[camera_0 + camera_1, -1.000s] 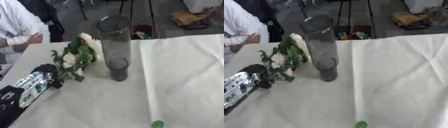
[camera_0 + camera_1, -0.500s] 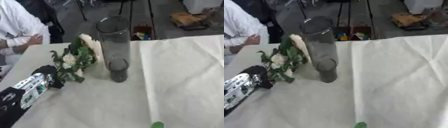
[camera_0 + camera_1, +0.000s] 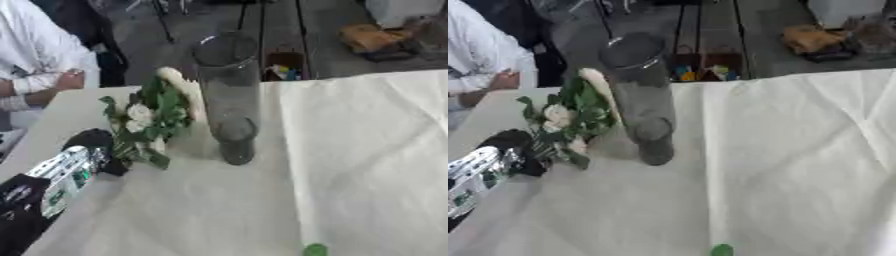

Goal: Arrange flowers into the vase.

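Note:
A tall clear glass vase (image 3: 230, 95) stands upright on the white tablecloth (image 3: 350, 165), a little left of centre. Just left of it a bunch of white flowers with green leaves (image 3: 150, 120) lies on the cloth, its top leaning toward the vase. My left hand (image 3: 94, 147), black with a silver forearm, comes in from the lower left and is closed on the stems at the bottom of the bunch. The stems themselves show partly between the hand and the flowers. My right hand shows in neither view.
A small green object (image 3: 314, 249) lies at the near edge of the cloth. A person in white (image 3: 39, 60) sits at the far left corner of the table. Beyond the far edge are a floor, a box of coloured items (image 3: 284, 70) and brown bags (image 3: 376, 37).
My left hand has moved only slightly. The camera has also shifted a little.

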Controlling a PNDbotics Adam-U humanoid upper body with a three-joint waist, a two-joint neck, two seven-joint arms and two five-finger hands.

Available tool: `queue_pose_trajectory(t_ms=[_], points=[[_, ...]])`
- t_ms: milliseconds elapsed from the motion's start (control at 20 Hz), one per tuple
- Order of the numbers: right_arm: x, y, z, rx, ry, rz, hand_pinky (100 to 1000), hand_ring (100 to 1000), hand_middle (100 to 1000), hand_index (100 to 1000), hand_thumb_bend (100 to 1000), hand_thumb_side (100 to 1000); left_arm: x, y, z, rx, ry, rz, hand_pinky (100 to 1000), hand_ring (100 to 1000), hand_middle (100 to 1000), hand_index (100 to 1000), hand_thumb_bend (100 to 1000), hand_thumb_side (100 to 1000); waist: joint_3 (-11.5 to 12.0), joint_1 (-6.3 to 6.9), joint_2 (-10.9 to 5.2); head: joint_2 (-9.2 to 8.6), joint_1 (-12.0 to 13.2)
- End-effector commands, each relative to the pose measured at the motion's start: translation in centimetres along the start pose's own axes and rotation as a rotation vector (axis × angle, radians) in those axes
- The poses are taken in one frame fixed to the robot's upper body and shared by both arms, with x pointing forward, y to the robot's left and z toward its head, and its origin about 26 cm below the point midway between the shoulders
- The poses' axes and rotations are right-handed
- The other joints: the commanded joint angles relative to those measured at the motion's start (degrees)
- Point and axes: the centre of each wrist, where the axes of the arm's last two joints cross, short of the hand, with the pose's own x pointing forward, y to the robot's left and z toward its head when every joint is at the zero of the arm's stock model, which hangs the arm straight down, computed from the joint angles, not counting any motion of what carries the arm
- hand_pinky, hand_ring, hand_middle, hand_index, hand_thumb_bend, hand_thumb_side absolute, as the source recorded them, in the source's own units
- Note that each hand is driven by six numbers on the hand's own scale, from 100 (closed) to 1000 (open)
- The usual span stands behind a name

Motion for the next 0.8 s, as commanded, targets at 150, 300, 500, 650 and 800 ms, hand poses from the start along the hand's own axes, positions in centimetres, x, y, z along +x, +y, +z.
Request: queue_pose_trajectory(t_ms=[150, 300, 500, 650, 800], points=[[0.4, -0.1, -0.6, -0.003, -0.020, -0.006, 666, 776, 609, 821, 100, 1000, -0.2, 2.1, 0.4, 0.092, -0.006, 0.006, 100, 100, 100, 100, 455, 334, 0.2, 0.03, -1.11, -0.55, 0.2], [0.4, -0.1, -0.5, -0.005, -0.017, -0.006, 666, 776, 608, 822, 100, 1000, -0.2, 2.5, 0.7, 0.146, -0.006, 0.020, 100, 100, 100, 100, 403, 305, 0.3, 0.05, -1.16, -0.45, 0.2], [0.3, -0.2, -0.5, -0.005, -0.013, -0.006, 666, 775, 606, 822, 100, 1000, -0.2, 3.2, 1.3, 0.225, -0.002, 0.055, 100, 100, 100, 100, 361, 200, 0.4, 0.05, -1.24, -0.46, 0.1], [0.3, -0.2, -0.4, -0.006, -0.010, -0.005, 666, 776, 605, 822, 100, 1000, -0.2, 3.5, 1.8, 0.273, 0.004, 0.090, 100, 100, 100, 100, 361, 116, 0.5, 0.03, -1.30, -0.49, 0.0], [0.3, -0.2, -0.4, -0.005, -0.008, -0.004, 667, 776, 605, 822, 100, 1000, 0.0, 3.8, 2.3, 0.321, 0.005, 0.127, 100, 100, 100, 100, 328, 181, 0.6, -0.03, -1.31, -0.52, 0.0]])
